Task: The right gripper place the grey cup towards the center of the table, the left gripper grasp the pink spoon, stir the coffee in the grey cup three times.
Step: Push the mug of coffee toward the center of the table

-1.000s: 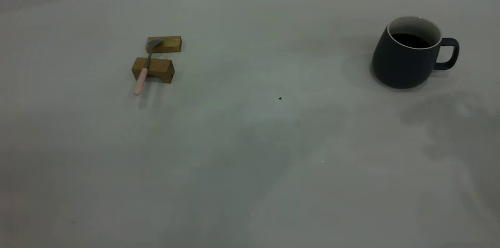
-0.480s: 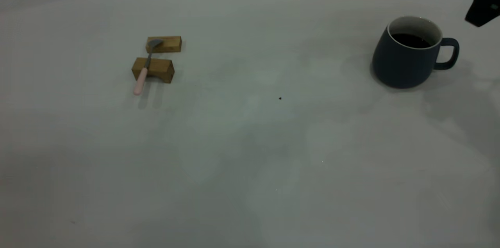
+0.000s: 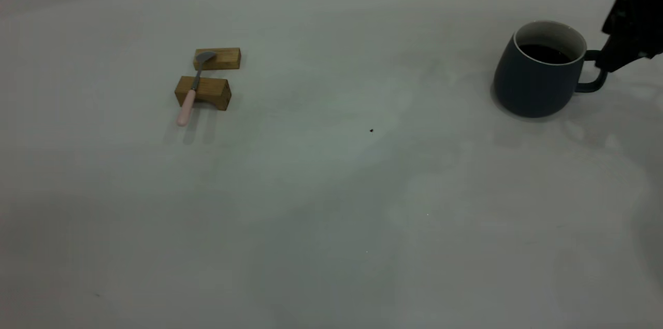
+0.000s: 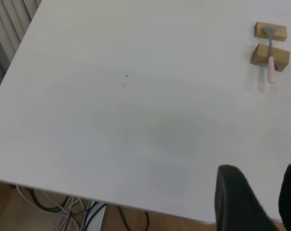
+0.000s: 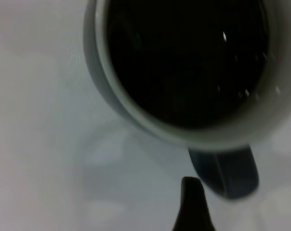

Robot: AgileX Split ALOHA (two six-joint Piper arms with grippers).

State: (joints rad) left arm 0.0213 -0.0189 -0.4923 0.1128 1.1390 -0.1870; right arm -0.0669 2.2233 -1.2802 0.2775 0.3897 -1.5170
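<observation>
Exterior: the right pincer point(image 3: 611, 62) has come down to the grey cup's point(image 3: 536, 77) handle at the desk's point(image 3: 331, 189) far right; grasp looks imminent, it is open. The pink spoon point(image 3: 185, 106) lies untouched across wooden blocks point(image 3: 204, 91). Left wrist: the left pincer point(image 4: 258, 202) hovers open near the desk edge. Right wrist: one fingertip point(image 5: 191, 204) is beside the handle.

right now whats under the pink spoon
Two brown wooden blocks: the pink spoon rests across them, bowl on the far one, handle overhanging the table. The blocks' undersides are hidden.

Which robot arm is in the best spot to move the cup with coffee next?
The right one, probably. The right tool is beside the grey cup, right at its handle. The left tool hangs over the table's edge, far from the cup.
</observation>
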